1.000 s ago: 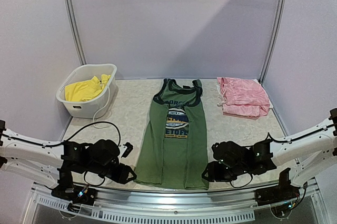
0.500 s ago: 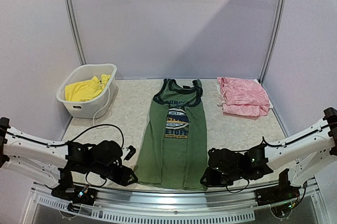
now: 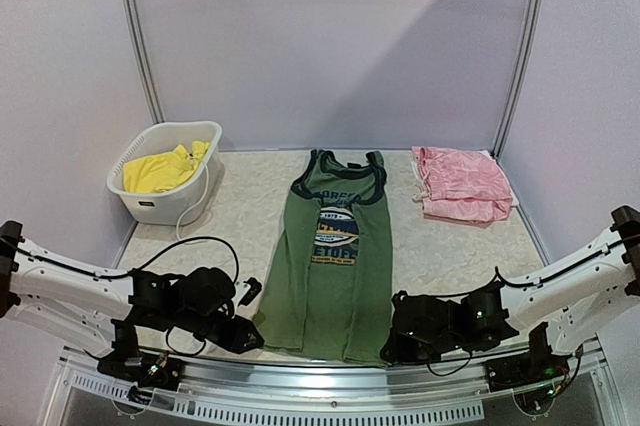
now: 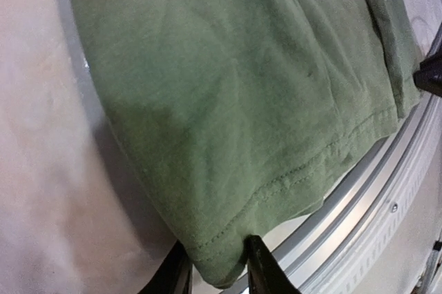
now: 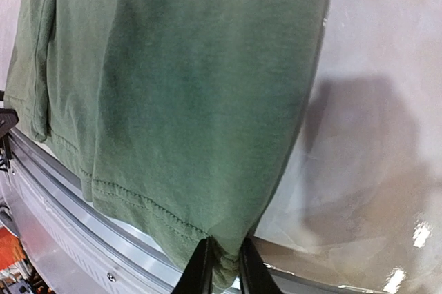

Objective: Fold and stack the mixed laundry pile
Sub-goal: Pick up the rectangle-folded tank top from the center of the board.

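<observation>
The olive-green tank top [image 3: 335, 246] with its round graphic lies flat and lengthwise in the middle of the table, hem toward me. My left gripper [image 3: 250, 336] is at the hem's left corner. In the left wrist view the jaws [image 4: 217, 249] are closed around that corner of the tank top [image 4: 228, 101]. My right gripper [image 3: 388, 346] is at the hem's right corner. In the right wrist view it [image 5: 224, 246] pinches the bunched corner of the cloth [image 5: 193, 87]. The yellow shorts [image 3: 160, 168] lie in the basket. The pink garment [image 3: 462, 184] lies folded at the back right.
A white slotted basket [image 3: 150, 204] stands at the back left of the table. A black cable [image 3: 200, 239] loops over the table near the left arm. The metal rail of the table's near edge [image 3: 300, 371] runs just under the hem.
Both grippers have slid in toward the tank top's hem corners and their jaws have narrowed onto the cloth. The hem's right corner is now bunched.
</observation>
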Robot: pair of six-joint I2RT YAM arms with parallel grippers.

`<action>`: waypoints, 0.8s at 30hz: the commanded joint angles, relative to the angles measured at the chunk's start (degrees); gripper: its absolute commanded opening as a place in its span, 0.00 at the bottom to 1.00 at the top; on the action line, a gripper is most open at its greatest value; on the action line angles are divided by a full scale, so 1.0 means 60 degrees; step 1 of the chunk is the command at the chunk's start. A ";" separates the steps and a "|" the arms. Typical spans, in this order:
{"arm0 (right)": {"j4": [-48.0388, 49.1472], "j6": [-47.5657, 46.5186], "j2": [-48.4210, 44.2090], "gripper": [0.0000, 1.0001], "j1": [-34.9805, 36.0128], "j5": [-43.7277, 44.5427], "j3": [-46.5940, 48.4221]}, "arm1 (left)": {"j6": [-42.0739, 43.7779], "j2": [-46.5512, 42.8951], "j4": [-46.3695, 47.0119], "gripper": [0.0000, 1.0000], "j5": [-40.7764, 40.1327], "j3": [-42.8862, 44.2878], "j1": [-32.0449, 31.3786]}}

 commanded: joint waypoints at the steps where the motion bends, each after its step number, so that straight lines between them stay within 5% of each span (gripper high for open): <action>1: -0.0122 0.0261 0.0241 0.12 0.0175 0.0003 -0.0274 | -0.0059 0.0169 0.0168 0.22 0.0045 -0.0154 0.0112; 8: 0.0002 0.0321 0.0185 0.00 0.0174 0.0112 -0.0473 | -0.0192 0.0451 0.0343 0.00 0.0027 -0.0140 0.0087; 24: -0.1287 0.0508 -0.0853 0.00 0.0489 0.0440 -0.0588 | -0.0693 -0.0375 -0.0155 0.00 -0.0009 -0.0026 -0.0699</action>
